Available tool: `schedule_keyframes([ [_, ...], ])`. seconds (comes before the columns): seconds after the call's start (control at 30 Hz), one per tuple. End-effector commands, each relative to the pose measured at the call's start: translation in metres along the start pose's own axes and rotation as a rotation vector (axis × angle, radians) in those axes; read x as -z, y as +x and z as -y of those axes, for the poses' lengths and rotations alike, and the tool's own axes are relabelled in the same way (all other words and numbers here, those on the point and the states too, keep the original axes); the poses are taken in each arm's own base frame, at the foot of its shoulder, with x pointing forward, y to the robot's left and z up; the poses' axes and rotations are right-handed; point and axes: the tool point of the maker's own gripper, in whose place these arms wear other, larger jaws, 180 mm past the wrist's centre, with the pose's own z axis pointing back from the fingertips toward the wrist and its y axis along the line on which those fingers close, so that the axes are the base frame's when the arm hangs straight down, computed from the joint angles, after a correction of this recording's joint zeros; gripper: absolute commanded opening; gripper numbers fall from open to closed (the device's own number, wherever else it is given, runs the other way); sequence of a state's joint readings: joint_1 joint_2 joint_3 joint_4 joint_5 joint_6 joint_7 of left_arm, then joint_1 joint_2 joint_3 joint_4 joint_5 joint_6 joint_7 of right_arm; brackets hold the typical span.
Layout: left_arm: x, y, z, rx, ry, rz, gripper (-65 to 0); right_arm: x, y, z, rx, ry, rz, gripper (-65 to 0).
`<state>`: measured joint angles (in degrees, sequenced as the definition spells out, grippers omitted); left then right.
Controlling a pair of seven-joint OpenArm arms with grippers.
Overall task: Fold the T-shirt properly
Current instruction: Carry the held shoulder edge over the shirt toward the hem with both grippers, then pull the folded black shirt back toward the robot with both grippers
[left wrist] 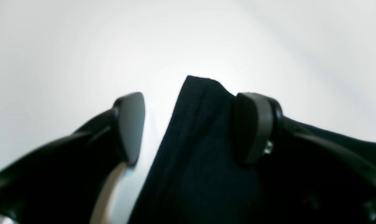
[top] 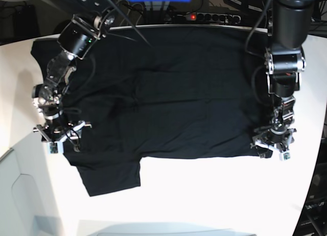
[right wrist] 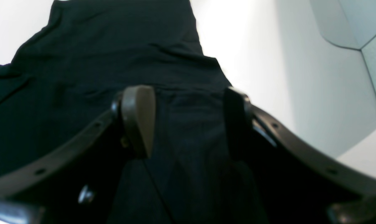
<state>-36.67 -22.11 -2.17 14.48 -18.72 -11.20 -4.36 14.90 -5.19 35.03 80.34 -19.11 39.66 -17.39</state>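
Overhead, the T-shirt [top: 168, 98] lies spread plain-side up across the white table [top: 214, 195], one sleeve [top: 110, 177] trailing toward the near edge. At scene left the right gripper [top: 57, 135] sits low over the sleeve end, jaws apart, black cloth lying between its fingers [right wrist: 138, 119]. At scene right the left gripper [top: 272, 145] straddles the hem corner, jaws apart, one finger [left wrist: 253, 127] touching the cloth edge.
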Motion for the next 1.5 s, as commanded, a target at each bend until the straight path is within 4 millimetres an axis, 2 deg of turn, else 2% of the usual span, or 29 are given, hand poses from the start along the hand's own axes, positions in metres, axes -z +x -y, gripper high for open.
schedule_keyframes([
  [0.0, 0.002, 0.029, -0.004, -0.004, 0.001, 0.067, -23.5, 0.002, 0.028, 0.004, -0.006, -0.002, 0.081, -29.5],
  [0.07, 0.001, 0.027, -0.004, -0.004, -0.001, 0.064, -29.6, 0.009, 0.034, 0.002, 0.006, 0.009, 0.085, -29.5],
  [0.13, 0.000, 0.019, -0.006, -0.001, 0.001, 0.051, -38.8, 0.016, 0.037, -0.001, 0.019, 0.023, 0.087, -29.5],
  [0.2, 0.000, 0.019, -0.005, -0.001, -0.002, 0.051, -45.1, 0.021, 0.041, 0.003, 0.019, 0.027, 0.086, -29.5],
  [0.27, 0.000, 0.019, -0.005, -0.001, -0.002, 0.051, -46.1, 0.030, 0.042, -0.001, 0.036, 0.046, 0.078, -29.5],
  [0.43, 0.000, 0.019, -0.005, -0.001, -0.002, 0.051, -46.4, 0.052, 0.036, 0.019, 0.087, 0.009, 0.029, -29.5],
  [0.6, 0.000, 0.019, -0.005, 0.001, -0.004, 0.048, -46.7, 0.076, 0.032, 0.021, 0.082, 0.063, -0.034, -29.5],
  [0.73, 0.000, 0.019, -0.005, 0.001, -0.004, 0.048, -54.6, 0.090, 0.040, 0.025, 0.113, 0.067, -0.026, -29.4],
  [0.83, 0.000, 0.019, -0.006, 0.002, 0.002, 0.048, -65.0, 0.096, 0.036, 0.053, 0.162, -0.046, -0.012, -29.2],
  [0.97, 0.000, 0.019, -0.006, 0.002, 0.002, 0.048, -64.2, 0.102, 0.033, 0.060, 0.189, -0.047, 0.002, -29.2],
  [1.1, 0.000, 0.018, -0.006, 0.002, 0.003, 0.047, -64.2, 0.101, 0.015, 0.066, 0.199, -0.056, -0.031, -29.2],
  [1.17, 0.000, 0.018, -0.006, 0.002, 0.003, 0.047, -64.2, 0.102, 0.003, 0.061, 0.213, -0.050, -0.062, -29.2],
  [1.37, 0.000, 0.018, -0.006, 0.002, 0.003, 0.047, -64.2, 0.099, -0.016, 0.056, 0.219, -0.043, -0.097, -29.7],
  [1.43, 0.000, 0.015, -0.007, 0.003, 0.004, 0.042, -64.2, 0.099, -0.020, 0.054, 0.209, -0.037, -0.107, -32.2],
  [1.47, -0.001, 0.013, -0.007, 0.004, 0.004, 0.038, -64.2, 0.099, -0.022, 0.050, 0.193, -0.029, -0.116, -35.9],
])
